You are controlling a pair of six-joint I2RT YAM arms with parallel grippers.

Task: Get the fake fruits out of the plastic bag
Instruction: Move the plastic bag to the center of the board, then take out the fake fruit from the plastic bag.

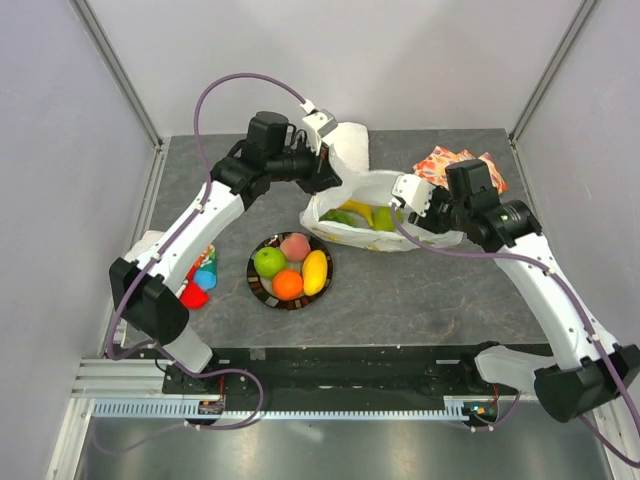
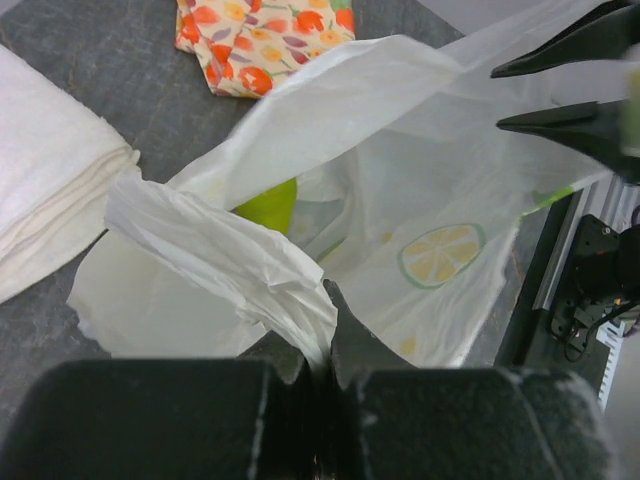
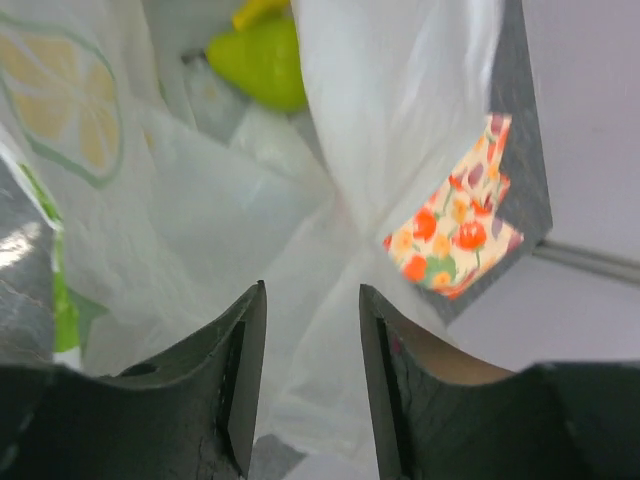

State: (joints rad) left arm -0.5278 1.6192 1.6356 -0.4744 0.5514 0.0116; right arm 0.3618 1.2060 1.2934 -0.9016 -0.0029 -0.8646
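- plastic bag (image 2: 420, 150): thin white crinkled film with a lemon-slice print (image 2: 440, 255). A bunched strip of its rim is pinched between the closed fingers of the left gripper (image 2: 325, 335).
- left gripper: clamped on that strip at the side of the bag nearer the folded white cloth (image 2: 50, 170). In the top view it sits at the bag's far-left edge.
- right gripper (image 3: 312, 300): jaws stand apart, with loose bag film lying in the gap. Whether the film touches either pad cannot be told. In the top view this gripper is at the bag's right-hand edge.
- Position of the bag: it lies on the grey table (image 1: 420, 300), right of centre, with its mouth spread between the two grippers.
- fake fruits inside the bag: a yellow banana (image 1: 360, 210) with green pieces beside it. The right wrist view shows a green fruit (image 3: 262, 62) with a yellow one touching its far side; what kind the green one is cannot be told.
- plate (image 1: 252, 278): dark-rimmed, near the bag on its near-left side and not touching it. It carries a green apple (image 1: 269, 262), an orange (image 1: 288, 285), a pink round fruit (image 1: 294, 246) and a yellow fruit (image 1: 315, 272).
- patterned fabric (image 1: 445, 162): orange, folded, on the table beyond the bag's right side.
- red and blue items (image 1: 200, 280): beside the left arm, too small to identify.
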